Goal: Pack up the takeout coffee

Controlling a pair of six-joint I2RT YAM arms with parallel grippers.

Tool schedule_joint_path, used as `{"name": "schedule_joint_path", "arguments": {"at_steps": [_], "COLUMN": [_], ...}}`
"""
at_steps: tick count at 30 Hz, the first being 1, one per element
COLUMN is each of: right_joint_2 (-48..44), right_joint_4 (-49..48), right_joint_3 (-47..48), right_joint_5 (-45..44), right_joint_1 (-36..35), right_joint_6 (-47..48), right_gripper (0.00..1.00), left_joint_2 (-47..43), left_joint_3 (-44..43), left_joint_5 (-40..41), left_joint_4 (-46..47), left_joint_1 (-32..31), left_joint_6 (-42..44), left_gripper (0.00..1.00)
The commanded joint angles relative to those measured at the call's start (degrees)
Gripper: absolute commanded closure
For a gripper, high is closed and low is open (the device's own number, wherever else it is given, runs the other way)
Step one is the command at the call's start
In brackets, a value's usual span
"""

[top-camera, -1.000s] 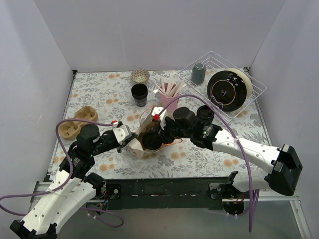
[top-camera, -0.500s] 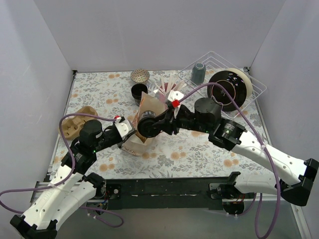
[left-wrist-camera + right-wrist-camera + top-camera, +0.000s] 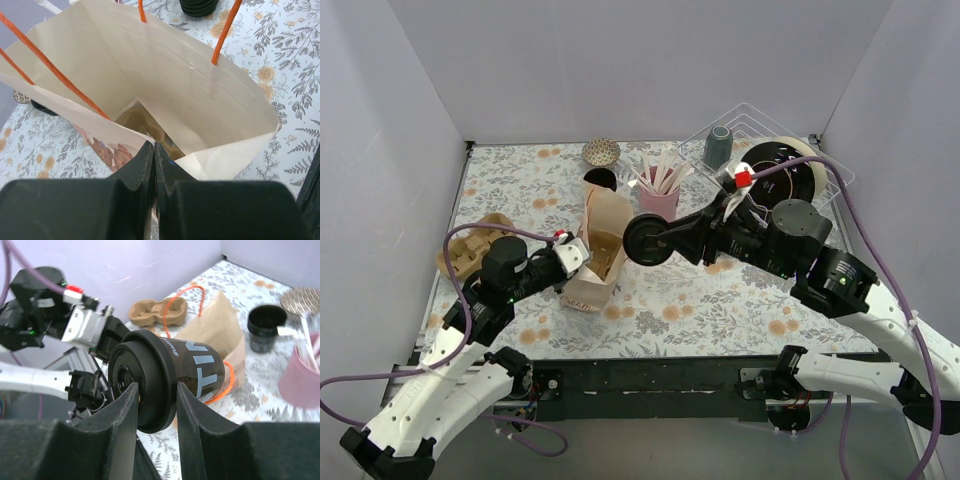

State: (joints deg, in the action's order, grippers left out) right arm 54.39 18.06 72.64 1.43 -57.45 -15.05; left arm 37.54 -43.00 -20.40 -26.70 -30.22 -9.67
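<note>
The takeout coffee (image 3: 646, 240), a black cup with a glossy black lid, hangs on its side in the air just right of the paper bag (image 3: 600, 240). My right gripper (image 3: 665, 240) is shut on the takeout coffee (image 3: 165, 372), its fingers (image 3: 125, 410) clamped either side of the lid. The right gripper (image 3: 157, 386) points the lid toward the left arm. The bag (image 3: 165, 90) stands upright with its mouth open and orange handles up. My left gripper (image 3: 154, 150) is shut on the bag's near rim, and shows in the top view (image 3: 572, 258) at the bag's left side.
A lidless black cup (image 3: 599, 180) stands behind the bag, beside a pink holder of straws (image 3: 660, 198). A cardboard cup carrier (image 3: 475, 243) lies at the left. The wire rack (image 3: 825, 190) at the back right holds a grey-blue tumbler (image 3: 718, 147) and a black plate (image 3: 775, 180).
The right arm has pulled up and to the right with the coffee, away from the bag's mouth. The bag has stayed upright, with the left gripper still on its rim.
</note>
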Motion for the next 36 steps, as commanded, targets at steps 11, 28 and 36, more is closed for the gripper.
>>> {"name": "schedule_joint_path", "arguments": {"at_steps": [11, 28, 36], "right_joint_2": [1.9, -2.8, -11.0], "right_joint_4": [3.6, 6.9, -14.5], "right_joint_3": [11.0, -10.0, -36.2], "right_joint_5": [-13.6, -10.3, 2.5], "right_joint_1": [2.5, 11.7, 18.2], "right_joint_6": [-13.9, -26.2, -31.9], "right_gripper": [0.99, 0.99, 0.99], "left_joint_2": [-4.7, -7.1, -6.5], "left_joint_3": [-1.8, -5.3, -6.5], "left_joint_5": [-1.6, 6.4, 5.0], "left_joint_4": [-15.8, -20.0, -18.6], "left_joint_1": [-1.7, -2.0, -2.1], "left_joint_6": [3.9, 8.4, 6.6], "left_gripper": [1.0, 1.0, 1.0]}}
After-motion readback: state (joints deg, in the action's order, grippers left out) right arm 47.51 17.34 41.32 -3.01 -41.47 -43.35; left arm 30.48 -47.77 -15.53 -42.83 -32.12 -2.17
